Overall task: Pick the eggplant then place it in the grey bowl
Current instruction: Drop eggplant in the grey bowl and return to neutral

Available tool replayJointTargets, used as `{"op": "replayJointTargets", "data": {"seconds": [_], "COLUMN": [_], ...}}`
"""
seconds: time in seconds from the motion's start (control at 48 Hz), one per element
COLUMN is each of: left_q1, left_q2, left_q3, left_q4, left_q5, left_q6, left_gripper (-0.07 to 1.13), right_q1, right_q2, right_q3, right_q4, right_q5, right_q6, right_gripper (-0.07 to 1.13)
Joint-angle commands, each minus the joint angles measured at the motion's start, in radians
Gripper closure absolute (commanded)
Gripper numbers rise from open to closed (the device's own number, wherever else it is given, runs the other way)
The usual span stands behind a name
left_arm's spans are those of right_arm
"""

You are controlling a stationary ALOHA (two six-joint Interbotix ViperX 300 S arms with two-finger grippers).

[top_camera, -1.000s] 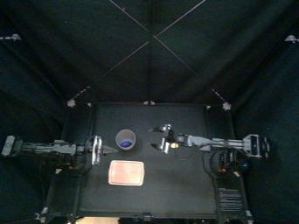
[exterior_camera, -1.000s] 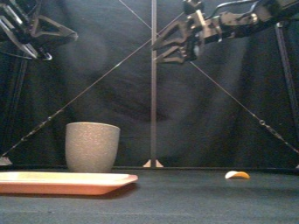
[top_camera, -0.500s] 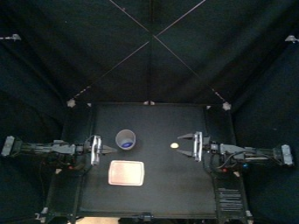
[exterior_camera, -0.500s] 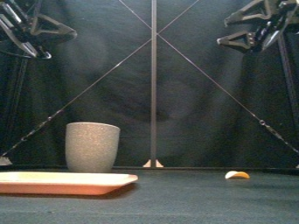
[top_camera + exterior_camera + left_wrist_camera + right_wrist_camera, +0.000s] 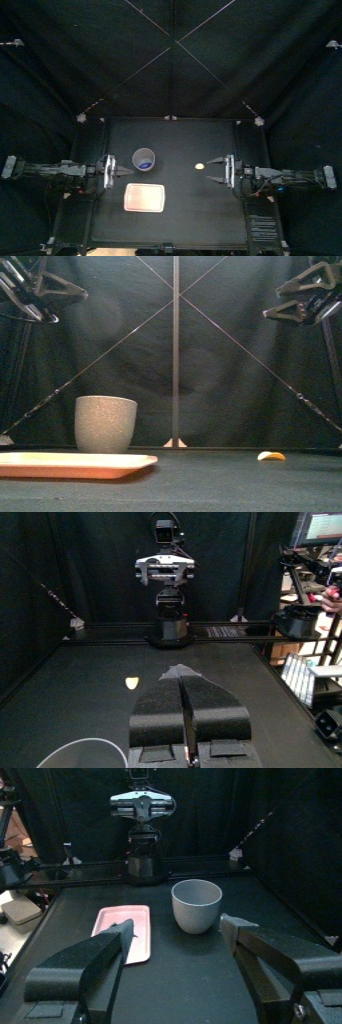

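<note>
Bluish-purple patch point(image 5: 143, 158) shows inside the grey speckled cup point(image 5: 106, 423), in the top view only. It is too small to tell as an eggplant, or to read its shape, long axis or which way it points. The cup stands upright on the bench point(image 5: 187, 215), left of middle, just behind the empty pink tray point(image 5: 143, 197) and not touching it. A small yellow-orange toy point(image 5: 201, 166) lies right of the cup, near the right hand point(image 5: 217, 170), whose jaws are wide apart. The left hand point(image 5: 183, 677) is at the bench's left edge, jaws pressed together, holding nothing.
</note>
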State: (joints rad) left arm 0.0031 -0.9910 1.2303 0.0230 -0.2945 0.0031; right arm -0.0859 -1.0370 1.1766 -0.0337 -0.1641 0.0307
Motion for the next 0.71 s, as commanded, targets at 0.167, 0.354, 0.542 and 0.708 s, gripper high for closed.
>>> {"op": "replayJointTargets", "data": {"seconds": [0.167,0.354,0.542,0.708], "left_q1": [0.002,0.002,0.002,0.002], "left_q2": [0.003,0.002,-0.003,-0.008], "left_q3": [-0.017,-0.018,-0.018,-0.015], "left_q4": [0.029,0.040,0.043,0.046], "left_q5": [-0.003,-0.003,-0.003,-0.003], "left_q6": [0.002,0.002,0.002,0.002], "left_gripper": [1.09,1.09,1.09,1.09], "right_q1": [-0.002,-0.002,-0.003,-0.005], "right_q2": [0.000,0.000,-0.002,-0.002], "right_q3": [-0.012,-0.008,-0.006,-0.002], "right_q4": [-0.002,-0.002,-0.003,-0.003], "right_q5": [-0.005,-0.005,-0.005,-0.003], "right_q6": [-0.002,-0.002,-0.003,-0.003], "right_gripper": [0.05,0.05,0.05,0.05]}}
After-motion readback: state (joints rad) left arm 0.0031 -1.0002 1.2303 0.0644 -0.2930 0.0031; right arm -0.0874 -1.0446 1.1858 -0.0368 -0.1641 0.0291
